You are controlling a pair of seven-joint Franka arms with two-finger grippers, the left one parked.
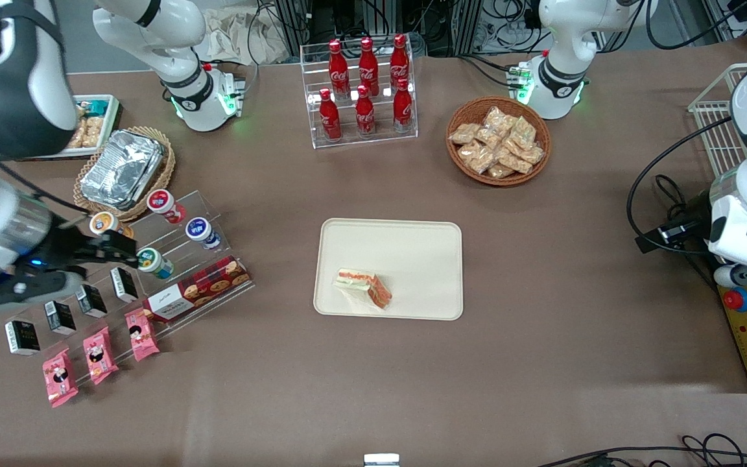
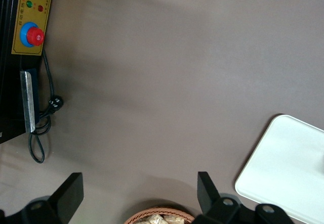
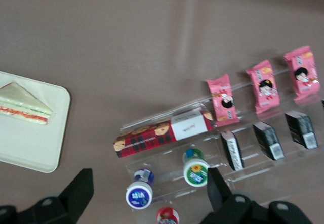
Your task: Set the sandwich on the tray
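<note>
**On tray: sandwich down, gripper empty**

On the tray point(image 1: 412, 250), the sandwich point(image 1: 363, 287) is lying at about 7 o'clock from the tray's centre, inside the rim, filling edge facing up. Right wrist view is showing the same: sandwich point(image 3: 24, 104) sitting on the tray point(image 3: 30, 148) near a rounded corner.

Gripper point(image 1: 120, 251) is hanging over the acrylic step rack point(image 1: 153, 279) toward the working arm's end of the table, well apart from the tray, fingers point(image 3: 81, 191) spread wide and holding nothing.

Containers:
- Clear bottle rack point(image 1: 359, 91) at 12 o'clock from the tray is holding six red cola bottles point(image 1: 365, 111) in two rows.
- Round wicker basket point(image 1: 498, 140) at roughly 1 o'clock is carrying tan snack packets point(image 1: 497, 149).
- Second wicker basket point(image 1: 124, 174) at 10 o'clock is holding a foil container point(image 1: 122, 167).
- White bin point(image 1: 98, 126) next to it has snacks in it, partly hidden by the arm.
- Step rack is carrying small round tubs point(image 1: 198, 232), a red plaid cookie box point(image 1: 198, 288), black packs point(image 1: 91, 299) and pink packets point(image 1: 100, 355).

Surface is a brown table cover point(image 1: 542, 324). Cables and metal framing are running along the table's 12 o'clock edge. A yellow control box with a red stop button point(image 1: 735, 299) is sitting at the parked arm's end.

Nothing is lying between rack and tray.
</note>
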